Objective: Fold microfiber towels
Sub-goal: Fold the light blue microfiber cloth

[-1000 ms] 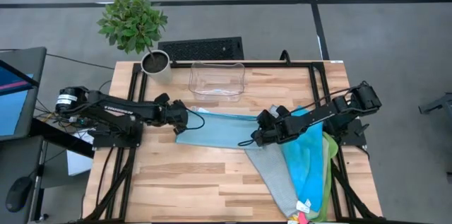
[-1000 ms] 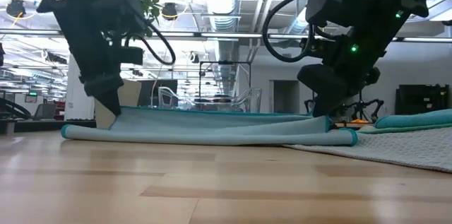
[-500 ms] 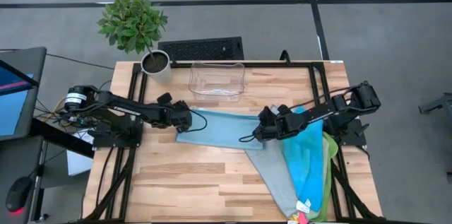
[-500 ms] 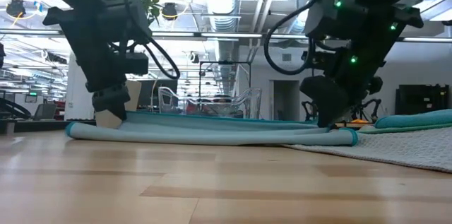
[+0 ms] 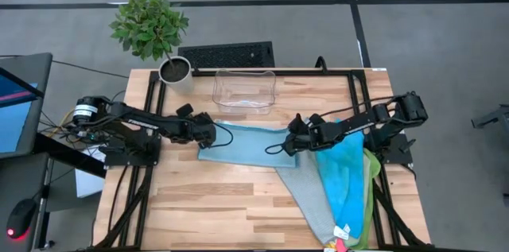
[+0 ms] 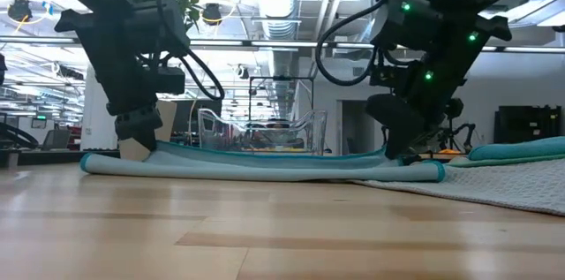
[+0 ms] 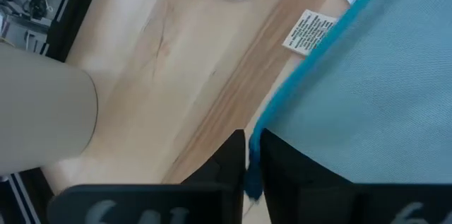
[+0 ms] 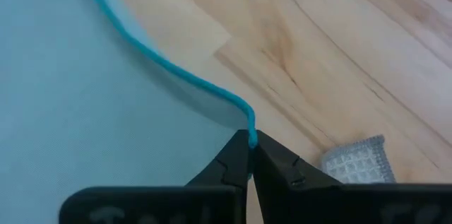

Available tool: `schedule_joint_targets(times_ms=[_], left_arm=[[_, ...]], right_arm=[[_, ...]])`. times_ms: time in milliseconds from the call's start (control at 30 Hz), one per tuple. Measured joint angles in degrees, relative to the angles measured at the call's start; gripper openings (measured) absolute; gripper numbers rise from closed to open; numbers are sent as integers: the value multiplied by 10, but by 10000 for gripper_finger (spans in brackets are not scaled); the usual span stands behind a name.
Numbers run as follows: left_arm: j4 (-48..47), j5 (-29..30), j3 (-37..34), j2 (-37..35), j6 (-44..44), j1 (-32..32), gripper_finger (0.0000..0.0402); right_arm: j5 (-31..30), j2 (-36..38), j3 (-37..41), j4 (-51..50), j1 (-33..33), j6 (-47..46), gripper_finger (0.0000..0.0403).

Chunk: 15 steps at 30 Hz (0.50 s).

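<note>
A light blue microfiber towel lies flat in the middle of the table; in the low view its near side looks rounded like a fold. My left gripper is shut on its left far corner. My right gripper is shut on its right far edge. A grey towel, a bright blue towel and a lime green towel lie overlapped at the table's right, running to the near edge. My left gripper pinches the towel's darker blue hemmed edge between its two fingers, slanting down from the table's left. The towel lies on the table beyond the fingers; one layer or several, I cannot tell. My right gripper pinches the hemmed edge between its two fingertips, slanting down from the table's right. The edge curves up a little off the wood at the fingers, and the rest of the towel lies on the table.
A clear plastic bin stands at the far middle of the table, just behind the towel. A potted plant stands at the far left corner. A white tag lies beside the towel's edge. Bare wood stretches toward the near left.
My right gripper has gone a little toward the table's far edge and the left, still shut on the towel's hemmed edge, drawing that edge along with it. The rest of the light blue towel has stayed flat on the table.
</note>
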<state>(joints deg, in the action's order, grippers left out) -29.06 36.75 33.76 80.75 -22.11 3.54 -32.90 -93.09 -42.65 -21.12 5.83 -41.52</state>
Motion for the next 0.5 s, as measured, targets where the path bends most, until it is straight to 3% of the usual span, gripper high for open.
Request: schedule_joint_targets(times_ms=[133,500], left_arm=[[0,-1,0,0,0,10,62],[1,-15,0,0,25,18,157]], right_arm=[[2,0,0,0,0,0,53],[-22,3,0,2,-8,11,140]])
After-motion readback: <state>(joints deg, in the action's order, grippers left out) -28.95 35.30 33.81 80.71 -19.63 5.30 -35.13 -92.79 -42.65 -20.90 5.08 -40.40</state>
